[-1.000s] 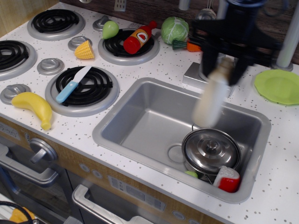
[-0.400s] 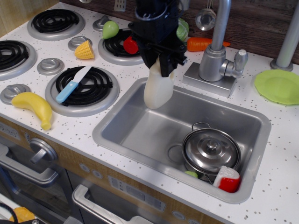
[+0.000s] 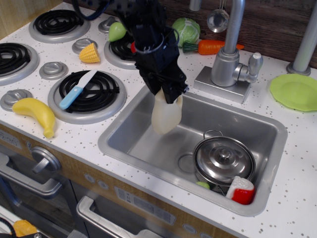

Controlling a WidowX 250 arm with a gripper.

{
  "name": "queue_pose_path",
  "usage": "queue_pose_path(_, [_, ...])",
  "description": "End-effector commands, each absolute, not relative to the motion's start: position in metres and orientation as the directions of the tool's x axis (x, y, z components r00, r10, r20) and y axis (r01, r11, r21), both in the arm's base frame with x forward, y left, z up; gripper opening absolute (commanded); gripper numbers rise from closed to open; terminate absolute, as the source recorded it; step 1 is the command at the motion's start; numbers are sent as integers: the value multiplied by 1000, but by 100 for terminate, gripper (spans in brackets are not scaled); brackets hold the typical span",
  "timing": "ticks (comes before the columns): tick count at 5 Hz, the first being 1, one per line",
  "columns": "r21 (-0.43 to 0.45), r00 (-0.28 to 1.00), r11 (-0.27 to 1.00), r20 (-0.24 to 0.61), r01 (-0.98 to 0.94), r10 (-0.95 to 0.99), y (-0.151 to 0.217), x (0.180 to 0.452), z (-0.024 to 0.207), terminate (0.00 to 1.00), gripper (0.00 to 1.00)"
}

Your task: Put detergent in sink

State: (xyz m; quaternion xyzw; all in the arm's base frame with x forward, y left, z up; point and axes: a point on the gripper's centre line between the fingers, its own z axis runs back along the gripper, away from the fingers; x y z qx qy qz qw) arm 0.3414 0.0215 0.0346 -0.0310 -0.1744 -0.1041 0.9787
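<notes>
The cream-white detergent bottle [image 3: 166, 114] hangs with its wide end down inside the left part of the silver-grey sink [image 3: 148, 136], a little above the basin floor. My black gripper [image 3: 169, 95] is shut on the bottle's upper end, and the cap is hidden between the fingers. The arm reaches in from the top of the frame over the back burner.
A lidded steel pot [image 3: 224, 159] and a red and white item [image 3: 241, 190] sit in the sink's right half. The tap [image 3: 229, 54] stands behind the sink. A banana [image 3: 36, 113], knife [image 3: 78, 88], corn [image 3: 89, 53], cabbage [image 3: 186, 29], carrot [image 3: 213, 47] and green plate [image 3: 295, 90] lie on the counter.
The gripper carried the bottle from above the pot leftward to the sink's left side, then lowered it deeper into the basin.
</notes>
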Motion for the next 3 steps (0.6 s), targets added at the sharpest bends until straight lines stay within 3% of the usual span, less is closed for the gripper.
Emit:
queue_pose_path(1, [55, 863, 972, 449, 230, -230, 23, 340, 29, 0, 0])
queue_pose_path(2, [18, 849, 974, 487, 226, -206, 22, 342, 18, 0, 100])
queue_pose_path(3, [18, 849, 974, 487, 226, -206, 22, 342, 18, 100, 100])
